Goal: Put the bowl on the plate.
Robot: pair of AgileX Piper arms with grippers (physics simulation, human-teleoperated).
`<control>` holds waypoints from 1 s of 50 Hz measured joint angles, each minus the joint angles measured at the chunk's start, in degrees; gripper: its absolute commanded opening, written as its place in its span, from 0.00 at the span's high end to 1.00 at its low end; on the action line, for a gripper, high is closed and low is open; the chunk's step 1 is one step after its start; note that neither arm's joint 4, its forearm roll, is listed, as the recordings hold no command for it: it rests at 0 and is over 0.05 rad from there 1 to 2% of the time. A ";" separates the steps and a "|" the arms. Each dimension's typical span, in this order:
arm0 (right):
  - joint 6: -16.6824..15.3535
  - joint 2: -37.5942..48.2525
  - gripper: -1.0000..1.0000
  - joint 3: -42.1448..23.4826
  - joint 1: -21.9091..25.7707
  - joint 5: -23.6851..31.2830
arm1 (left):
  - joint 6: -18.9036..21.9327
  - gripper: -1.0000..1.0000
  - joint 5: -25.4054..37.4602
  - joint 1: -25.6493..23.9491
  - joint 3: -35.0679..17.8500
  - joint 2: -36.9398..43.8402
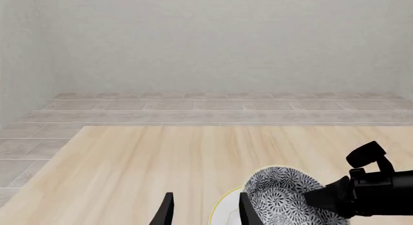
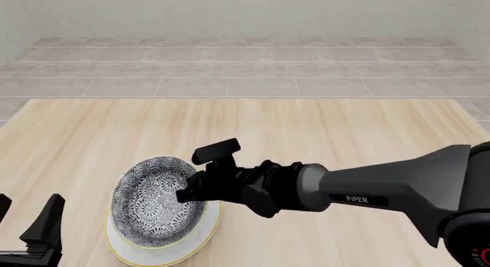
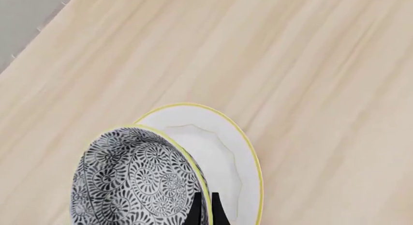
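Observation:
The bowl (image 2: pixel 153 201), grey-and-white patterned with a thin yellowish rim, sits tilted over the white plate (image 2: pixel 201 235) at the front left of the table. My right gripper (image 2: pixel 190 192) is shut on the bowl's right rim, one finger inside and one outside. In the right wrist view the fingers (image 3: pixel 197 205) pinch the rim of the bowl (image 3: pixel 135 181), with the plate (image 3: pixel 223 147) showing beyond it. I cannot tell whether the bowl touches the plate. My left gripper (image 2: pixel 29 202) stands open and empty left of both. Its wrist view shows the bowl (image 1: pixel 281 193) and the plate's edge (image 1: pixel 223 208).
The light wooden table (image 2: pixel 322 129) stretches away to a tiled floor (image 2: pixel 245 66) and a plain wall. The right arm (image 2: pixel 382 189) reaches in across the table from the right.

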 measured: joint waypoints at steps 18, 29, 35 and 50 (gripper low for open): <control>0.59 1.07 1.00 0.17 0.36 -0.57 | 0.00 0.00 0.00 0.00 0.00 0.00; 0.82 1.50 1.00 0.24 0.36 -0.80 | 0.00 0.00 0.00 0.00 0.00 0.00; 0.83 1.66 1.00 0.26 0.29 -0.90 | 0.00 0.00 0.00 0.00 0.00 0.00; 0.95 1.95 1.00 0.22 0.15 -1.17 | 0.00 0.00 0.00 0.00 0.00 0.00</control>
